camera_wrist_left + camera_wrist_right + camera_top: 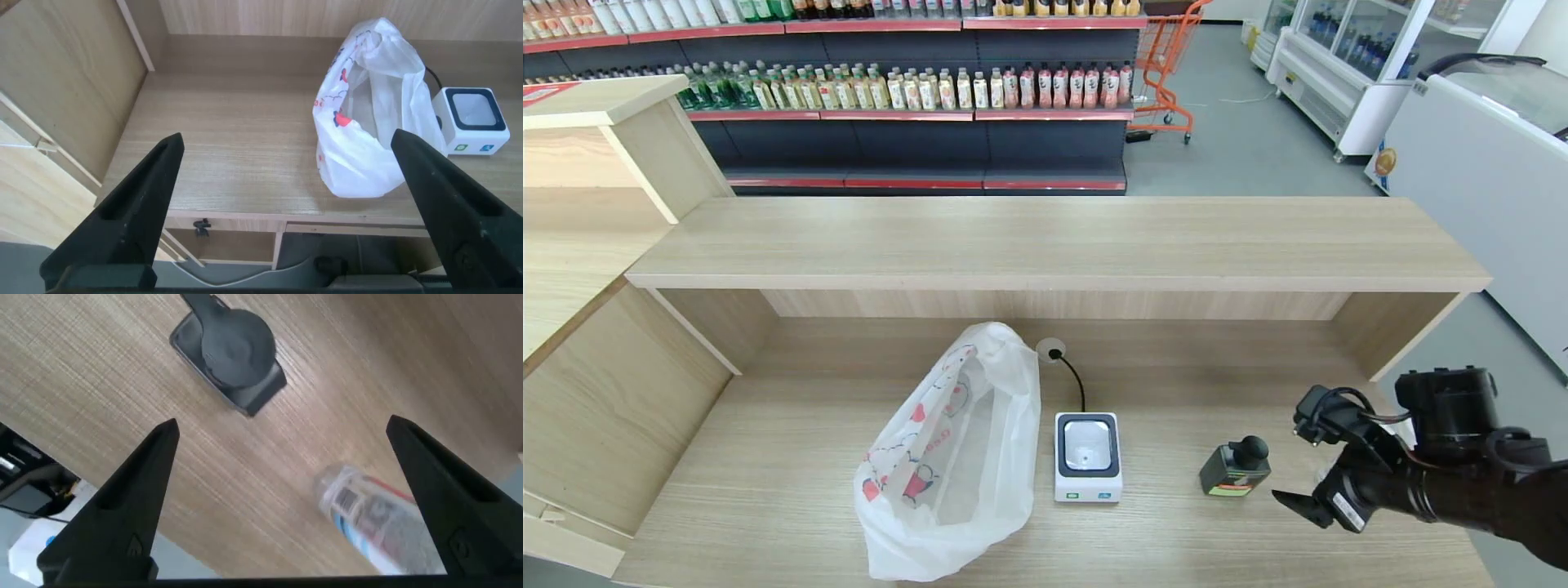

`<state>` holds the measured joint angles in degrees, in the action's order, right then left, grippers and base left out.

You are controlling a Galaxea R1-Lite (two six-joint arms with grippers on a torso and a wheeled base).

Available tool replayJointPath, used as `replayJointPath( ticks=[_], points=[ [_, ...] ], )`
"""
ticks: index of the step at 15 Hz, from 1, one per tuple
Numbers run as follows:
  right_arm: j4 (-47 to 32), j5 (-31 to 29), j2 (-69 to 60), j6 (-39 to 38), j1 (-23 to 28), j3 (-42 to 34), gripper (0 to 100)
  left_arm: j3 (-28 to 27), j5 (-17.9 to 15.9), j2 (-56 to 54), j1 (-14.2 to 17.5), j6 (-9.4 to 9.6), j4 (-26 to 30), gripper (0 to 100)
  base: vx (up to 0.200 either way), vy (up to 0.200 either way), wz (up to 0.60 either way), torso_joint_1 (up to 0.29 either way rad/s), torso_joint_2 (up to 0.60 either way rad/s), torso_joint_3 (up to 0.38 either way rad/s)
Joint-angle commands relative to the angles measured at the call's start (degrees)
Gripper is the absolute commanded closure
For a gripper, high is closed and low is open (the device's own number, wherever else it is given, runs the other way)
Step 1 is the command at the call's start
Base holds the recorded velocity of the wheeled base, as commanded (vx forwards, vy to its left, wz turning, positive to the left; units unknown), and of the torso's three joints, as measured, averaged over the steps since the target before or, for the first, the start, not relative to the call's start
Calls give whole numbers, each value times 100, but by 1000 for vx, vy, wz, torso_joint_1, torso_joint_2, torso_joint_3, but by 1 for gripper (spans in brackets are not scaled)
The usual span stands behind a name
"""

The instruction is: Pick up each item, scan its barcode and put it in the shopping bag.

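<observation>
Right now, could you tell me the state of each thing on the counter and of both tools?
Shopping bag: mouth open, nothing seen inside.
Scanner: face up, cable attached.
Dark bottle: upright, capped, not held.
Clear bottle: not held; blurred, pose unclear.
Left tool: open, empty.
Right tool: open, empty.

Head camera high over counter (768,506), left wrist camera farther back sharing bag (947,457) and scanner (1087,456), right wrist camera close above bottle (1235,467) at scanner's 3 o'clock.
</observation>
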<state>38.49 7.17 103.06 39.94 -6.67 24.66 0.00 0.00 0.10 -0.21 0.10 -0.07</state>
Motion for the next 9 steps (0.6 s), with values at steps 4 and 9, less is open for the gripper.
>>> replayJointPath(
  ticks=[4, 9],
  points=[
    [159, 584, 1331, 621, 43, 663, 0, 0, 0, -1, 3, -1, -1, 0, 0, 0, 0, 0, 0, 0],
    [159, 1120, 1885, 621, -10, 1252, 0, 0, 0, -1, 12, -1, -1, 0, 0, 0, 0, 0, 0, 0]
  ],
)
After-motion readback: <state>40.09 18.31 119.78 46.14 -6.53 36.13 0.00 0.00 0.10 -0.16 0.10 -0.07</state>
